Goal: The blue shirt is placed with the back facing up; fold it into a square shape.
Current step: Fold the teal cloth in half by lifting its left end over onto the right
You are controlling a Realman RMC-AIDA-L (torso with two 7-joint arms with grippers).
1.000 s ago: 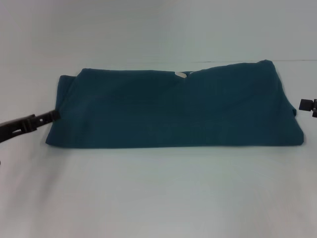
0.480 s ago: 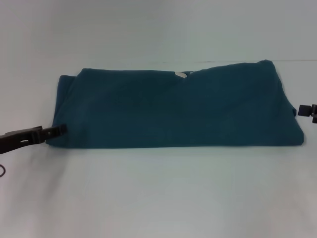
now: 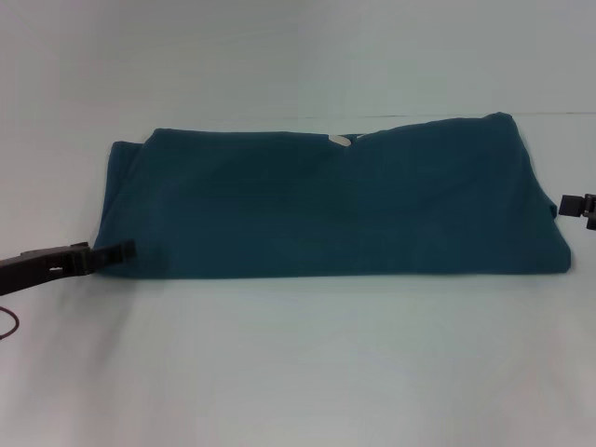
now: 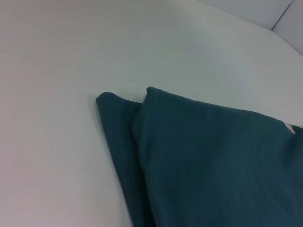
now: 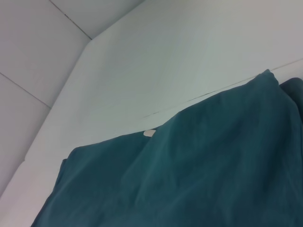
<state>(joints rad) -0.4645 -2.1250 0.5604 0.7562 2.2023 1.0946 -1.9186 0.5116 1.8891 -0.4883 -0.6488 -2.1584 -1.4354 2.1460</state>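
White counter (image 3: 298, 372) spreads pale under the blue shirt (image 3: 326, 205), which lies folded into a wide band across its middle, plain side up (a small pale tag (image 3: 339, 141) peeks out at the far edge). At the shirt's near-left corner the left end effector (image 3: 119, 251) touches the hem; it pinches no cloth. Just beside the right edge, the right end effector (image 3: 575, 206) barely shows.

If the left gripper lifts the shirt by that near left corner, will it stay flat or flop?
Probably flop: the shirt is soft cloth lying in loose stacked layers, seen offset at its left end in the left wrist view. The layers would likely slide apart and drape from the left gripper at the corner. It looks light, so a push would likely bunch it on the table.
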